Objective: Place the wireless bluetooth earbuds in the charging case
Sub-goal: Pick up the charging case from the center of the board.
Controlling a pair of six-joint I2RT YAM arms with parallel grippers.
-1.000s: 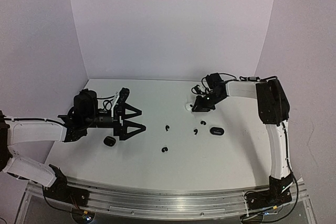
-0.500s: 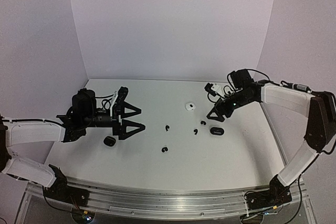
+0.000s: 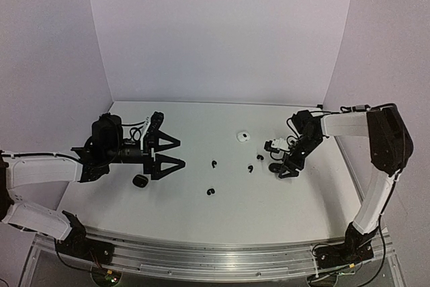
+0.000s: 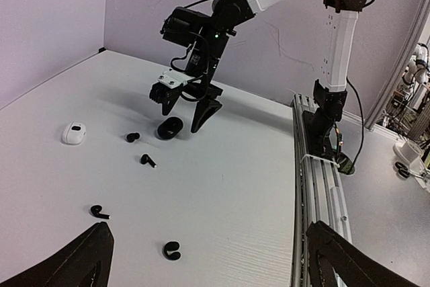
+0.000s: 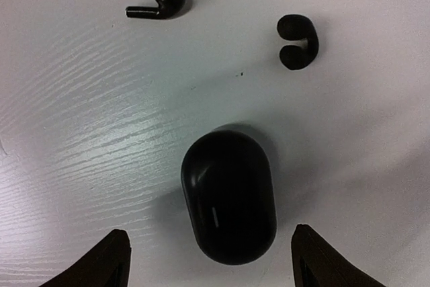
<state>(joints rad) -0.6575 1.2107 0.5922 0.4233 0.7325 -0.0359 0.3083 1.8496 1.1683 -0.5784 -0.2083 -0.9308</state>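
White woodgrain tabletop (image 3: 269, 216), black earbuds (image 3: 213, 163) scattered; lilac walls (image 3: 222, 31) on three sides.

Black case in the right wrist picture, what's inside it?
Can't see inside: the black case looks shut, showing only its smooth lid with a tiny pale mark. A stemmed black earbud and a curled black earbud lie outside on the table.

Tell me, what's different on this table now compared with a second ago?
The right arm swung away from the white case, out to its right, then back in and nearer. Its open jaws now sit either side of a black case. Nothing was visibly picked up. The white case, the four black earbuds, the other black case and the left arm, jaws wide open, stayed put.
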